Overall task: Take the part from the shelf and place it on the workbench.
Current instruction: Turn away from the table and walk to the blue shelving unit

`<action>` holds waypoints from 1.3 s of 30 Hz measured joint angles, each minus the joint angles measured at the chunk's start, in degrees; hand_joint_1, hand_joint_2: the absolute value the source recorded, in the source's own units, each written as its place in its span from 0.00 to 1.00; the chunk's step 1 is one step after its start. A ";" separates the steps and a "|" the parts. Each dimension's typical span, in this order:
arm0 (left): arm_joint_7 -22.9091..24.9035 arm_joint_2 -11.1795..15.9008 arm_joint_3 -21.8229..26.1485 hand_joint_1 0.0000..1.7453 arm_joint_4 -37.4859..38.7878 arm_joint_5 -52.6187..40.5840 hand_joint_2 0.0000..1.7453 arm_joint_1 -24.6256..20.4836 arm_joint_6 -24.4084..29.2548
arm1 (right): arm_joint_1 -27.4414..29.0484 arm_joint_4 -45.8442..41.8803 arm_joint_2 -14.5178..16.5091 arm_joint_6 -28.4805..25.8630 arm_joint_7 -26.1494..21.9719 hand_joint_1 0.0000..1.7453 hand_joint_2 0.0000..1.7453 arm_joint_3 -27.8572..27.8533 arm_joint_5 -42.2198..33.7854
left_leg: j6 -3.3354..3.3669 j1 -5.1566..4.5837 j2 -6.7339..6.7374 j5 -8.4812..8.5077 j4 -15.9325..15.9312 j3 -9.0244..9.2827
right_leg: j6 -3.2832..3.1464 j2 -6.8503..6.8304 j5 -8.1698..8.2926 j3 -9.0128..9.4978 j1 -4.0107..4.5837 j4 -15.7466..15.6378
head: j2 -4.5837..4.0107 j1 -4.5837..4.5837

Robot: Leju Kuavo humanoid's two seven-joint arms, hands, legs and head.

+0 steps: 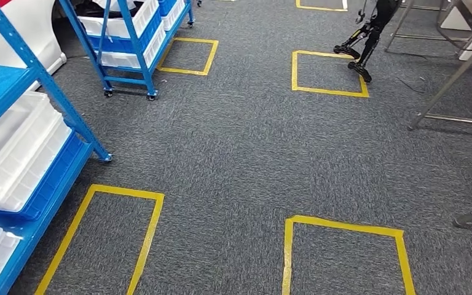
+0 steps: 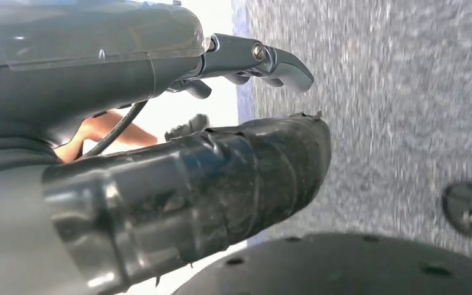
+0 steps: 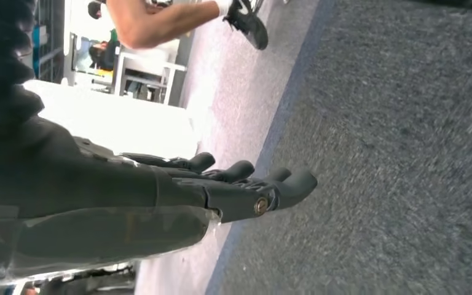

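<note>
- Carpet [image 1: 246,153], grey and marked with yellow tape squares [image 1: 101,239], is seen in the head view, with a blue shelf [image 1: 31,153] at its left edge.
- White trays [image 1: 12,153] are stacked on that shelf; no part can be made out in or on them, so the place of the part cannot be told.
- A second blue rack [image 1: 132,37] is seen beyond the shelf, and metal table legs [image 1: 448,92] stand across the carpet from it, possibly those of the workbench.
- The left hand [image 2: 246,123] is seen in its wrist view above the carpet, the fingers [image 2: 283,64] held apart from the thumb [image 2: 264,166] with nothing gripped between them.
- The right hand [image 3: 239,190] is seen in its wrist view, fingers stretched out and slightly spread, nothing being held.
- A person's leg and shoe [image 3: 246,18] are seen in the right wrist view, well apart from that hand.
- The step in hand is judged to be the approach to the shelf, since nothing has been picked up yet.
- A turn toward the shelf is called for next, so that the trays can be faced, the part found, and a hand raised to reach it.
</note>
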 joint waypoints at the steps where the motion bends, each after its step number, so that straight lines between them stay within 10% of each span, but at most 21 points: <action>1: -0.04 -0.01 0.00 0.00 0.00 0.00 0.00 0.02 0.00 | 0.00 0.00 0.00 -0.01 0.00 0.00 1.00 -0.01 -0.03 | -0.04 -0.01 -0.86 -0.06 0.19 0.01 | -0.05 0.11 1.37 0.27 0.01 -0.94 | 0.00 -0.01; 4: -0.18 -0.08 0.00 0.00 0.00 -0.01 0.00 0.05 -0.01 | 0.13 0.03 -0.10 -0.06 0.02 0.00 1.00 -0.02 -0.07 | -0.52 0.04 -3.18 -0.56 1.23 -0.28 | -0.41 2.54 6.90 4.51 -0.08 -11.01 | 0.00 -0.01; 8: -0.36 -0.09 0.00 0.00 0.00 -0.03 0.00 0.14 0.02 | -0.06 0.05 -0.17 -0.08 0.02 0.00 1.00 -0.03 -0.07 | -1.78 0.17 -5.13 -0.74 1.75 -1.29 | -0.93 2.85 7.74 5.71 0.06 -14.38 | 0.00 -0.06; 11: -0.42 -0.06 0.00 0.00 0.00 0.00 0.00 0.12 0.01 | 0.00 0.02 -0.20 -0.10 0.03 0.00 1.00 -0.03 -0.07 | -2.67 0.21 -2.37 -2.62 4.77 -2.73 | -1.83 0.78 8.04 6.47 -0.17 -15.57 | 0.00 -0.25; 15: -0.45 -0.07 0.00 0.00 0.00 0.15 0.00 0.03 -0.01 | 0.26 0.03 -0.25 -0.10 0.02 0.00 1.00 -0.03 -0.09 | -3.68 0.89 1.03 -7.05 16.36 -9.21 | -2.21 -2.32 7.72 6.79 0.06 -15.83 | 0.00 -0.41; 19: -0.45 -0.04 0.00 0.00 0.00 0.15 0.00 0.24 -0.01 | 0.21 0.03 -0.24 -0.10 0.02 0.00 1.00 -0.03 -0.09 | -3.40 0.93 3.98 -0.62 5.93 -4.28 | -1.59 -4.98 6.90 7.82 0.14 -15.84 | 0.00 -0.40; 22: -0.45 -0.04 0.00 0.00 0.00 0.15 0.00 0.12 -0.01 | 0.03 0.03 -0.21 -0.10 0.02 0.00 1.00 -0.03 -0.09 | -2.32 0.12 5.80 0.07 1.53 -2.25 | -0.57 -6.50 6.34 8.56 0.17 -16.01 | 0.00 -0.37; 24: -0.45 -0.04 0.00 0.00 0.00 0.15 0.00 0.21 -0.01 | -0.31 -0.03 -0.14 -0.11 0.02 0.00 1.00 -0.03 -0.09 | -1.60 0.04 4.38 0.20 0.85 -1.76 | 0.18 -7.08 5.97 9.32 -0.09 -16.15 | 0.00 -0.36; 26: -0.45 -0.04 0.01 0.00 0.00 0.15 0.00 0.20 -0.01 | -0.37 -0.09 -0.09 -0.12 0.02 0.00 1.00 -0.03 -0.09 | -0.73 0.33 3.07 0.66 -0.21 -0.69 | 0.56 -4.81 4.38 8.92 -0.24 -14.04 | 0.01 -0.33; 29: -0.46 -0.04 0.02 0.00 0.00 0.15 0.00 -0.01 -0.01 | -0.11 -0.05 -0.09 -0.10 0.02 0.00 1.00 -0.03 -0.09 | 0.05 0.36 1.06 0.86 -0.54 -0.21 | 0.48 -0.52 -0.21 2.91 -0.19 -3.20 | 0.01 -0.19; 31: -0.51 -0.05 0.02 0.00 0.00 0.15 0.00 0.01 -0.02 | -0.09 -0.02 -0.09 -0.10 0.02 0.00 1.00 -0.03 -0.10 | 0.19 0.21 -0.74 0.52 -0.30 -0.02 | 0.39 0.06 0.41 -0.04 -0.07 0.16 | 0.00 -0.17; 35: -0.53 -0.09 0.02 0.00 0.00 0.15 0.00 0.18 -0.04 | 0.12 0.04 -0.13 -0.10 0.05 0.00 1.00 -0.04 -0.12 | -0.44 0.12 -4.05 -0.77 0.73 0.58 | -0.24 2.95 8.84 3.84 -0.05 -12.33 | 0.00 -0.16; 39: -0.53 -0.09 0.02 0.00 0.00 0.15 0.00 0.19 -0.13 | -0.19 0.10 -0.13 -0.08 0.20 0.00 1.00 -0.05 -0.12 | -1.70 0.19 -5.52 -1.47 0.87 0.19 | -0.90 2.91 8.93 5.26 -0.06 -15.25 | 0.00 -0.16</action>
